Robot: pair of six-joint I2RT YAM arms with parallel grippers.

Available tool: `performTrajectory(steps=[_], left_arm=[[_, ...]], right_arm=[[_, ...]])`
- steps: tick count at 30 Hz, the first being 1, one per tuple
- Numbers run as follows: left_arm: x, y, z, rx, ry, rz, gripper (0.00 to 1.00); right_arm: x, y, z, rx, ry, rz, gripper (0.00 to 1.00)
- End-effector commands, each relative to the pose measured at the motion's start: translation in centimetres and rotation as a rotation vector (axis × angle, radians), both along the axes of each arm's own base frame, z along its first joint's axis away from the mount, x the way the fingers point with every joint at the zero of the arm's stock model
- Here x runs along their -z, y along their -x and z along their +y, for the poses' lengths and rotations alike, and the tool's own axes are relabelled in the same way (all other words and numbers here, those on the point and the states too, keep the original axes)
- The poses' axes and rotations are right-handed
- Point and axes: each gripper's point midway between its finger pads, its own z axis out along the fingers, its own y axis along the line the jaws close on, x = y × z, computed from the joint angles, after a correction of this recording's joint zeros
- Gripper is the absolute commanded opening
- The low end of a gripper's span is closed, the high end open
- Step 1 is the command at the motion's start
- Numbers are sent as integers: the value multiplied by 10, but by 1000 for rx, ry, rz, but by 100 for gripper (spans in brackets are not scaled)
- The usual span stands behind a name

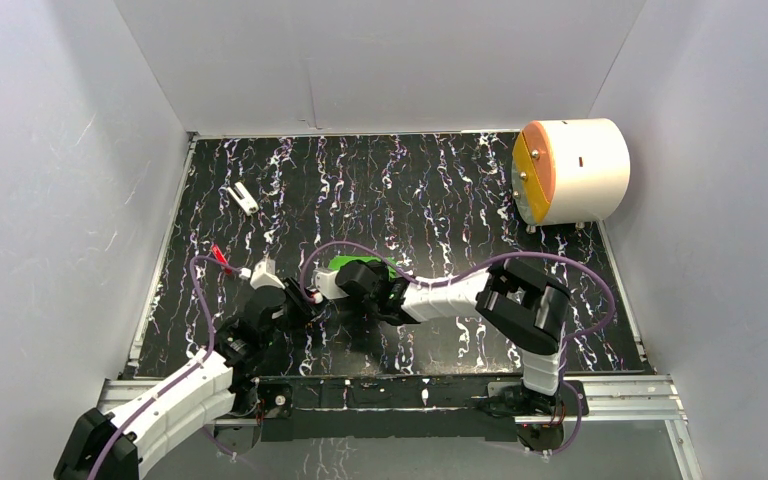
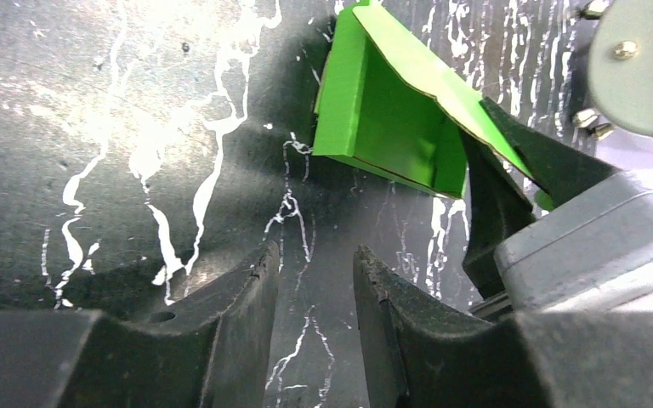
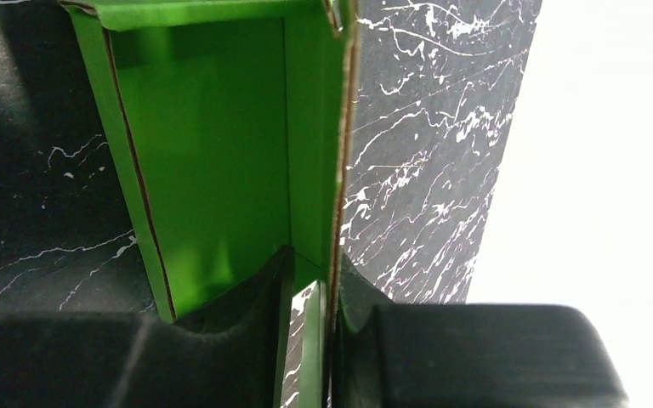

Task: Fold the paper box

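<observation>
The box (image 2: 383,127) is thin green card, part-folded into an open trough. It is light and springy: the walls will flex under a pinch and a crease will ease open once let go. The surface looks smooth, so a grip on one wall alone could let it swivel. The best holds are close to a crease, where two panels stiffen each other. The free flaps are better pushed with a fingertip than squeezed, since hard pressure in the wrong spot would dent the card.

In the top view the box sits just toward 6 o'clock from the middle of the table (image 1: 440,190). It may be lifted a little off the surface; the left wrist view hints at a shadow under it, but I can't be sure.

The left arm reaches in low from 7 o'clock. The left gripper (image 2: 315,255) sits at about 8 o'clock of the box, near it but not touching. Its jaws are apart with nothing between them, pointed at the trough's open side.

The right arm folds back from 4 o'clock, elbow high and forearm running leftward. The right gripper (image 3: 310,272) is opening around one upright wall of the box — one finger inside the trough, one outside.
</observation>
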Motion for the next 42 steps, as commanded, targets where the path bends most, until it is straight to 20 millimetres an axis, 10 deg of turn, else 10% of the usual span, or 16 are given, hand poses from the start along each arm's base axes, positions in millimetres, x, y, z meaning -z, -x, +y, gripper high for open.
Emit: performTrajectory(steps=[1, 19, 28, 42], left_arm=[[-11, -8, 9, -14, -74, -46, 37], [-73, -41, 24, 28, -364, -204, 52], [-100, -66, 20, 128, -494, -213, 56], [-79, -87, -16, 527, -447, -79, 44]], right_arm=[[-28, -3, 11, -45, -31, 26, 31], [-102, -16, 7, 35, -301, 257, 83], [-96, -17, -30, 201, -461, 420, 80], [-59, -15, -36, 256, -510, 548, 59]])
